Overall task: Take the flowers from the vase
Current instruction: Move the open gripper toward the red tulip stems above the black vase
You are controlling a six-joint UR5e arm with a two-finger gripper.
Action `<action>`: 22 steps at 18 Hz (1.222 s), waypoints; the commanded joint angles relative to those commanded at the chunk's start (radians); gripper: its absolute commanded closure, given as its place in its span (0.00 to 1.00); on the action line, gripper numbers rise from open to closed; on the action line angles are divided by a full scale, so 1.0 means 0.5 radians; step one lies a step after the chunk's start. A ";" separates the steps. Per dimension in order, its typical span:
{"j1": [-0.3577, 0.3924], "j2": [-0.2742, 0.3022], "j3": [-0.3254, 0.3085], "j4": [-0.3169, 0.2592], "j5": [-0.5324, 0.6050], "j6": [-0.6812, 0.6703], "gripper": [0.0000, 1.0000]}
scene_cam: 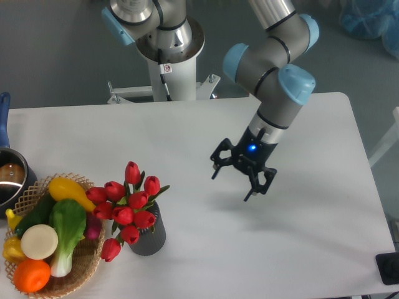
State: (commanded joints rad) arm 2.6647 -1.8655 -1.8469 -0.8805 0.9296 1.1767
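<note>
The flowers, a bunch of red tulip buds with green leaves, stand in the vase, a small dark grey cylinder near the table's front left. My gripper hangs over the middle of the table, well to the right of the flowers and apart from them. Its black fingers are spread open and hold nothing.
A wicker basket of toy vegetables sits just left of the vase, touching the bunch's leaves. A metal pot with a blue handle is at the left edge. A dark object sits at the front right corner. The robot base stands behind the table.
</note>
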 joint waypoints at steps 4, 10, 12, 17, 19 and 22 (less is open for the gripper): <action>-0.126 0.058 0.073 -0.003 0.000 -0.147 0.00; -0.206 0.080 0.141 0.000 -0.309 -0.181 0.00; -0.212 0.068 0.141 0.006 -0.383 -0.181 0.00; -0.273 0.022 0.107 0.028 -0.610 -0.178 0.00; -0.286 -0.012 0.104 0.028 -0.638 -0.175 0.00; -0.329 -0.024 0.101 0.031 -0.650 -0.169 0.00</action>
State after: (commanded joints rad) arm 2.5004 -1.8776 -1.7963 -0.8652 0.6044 1.0922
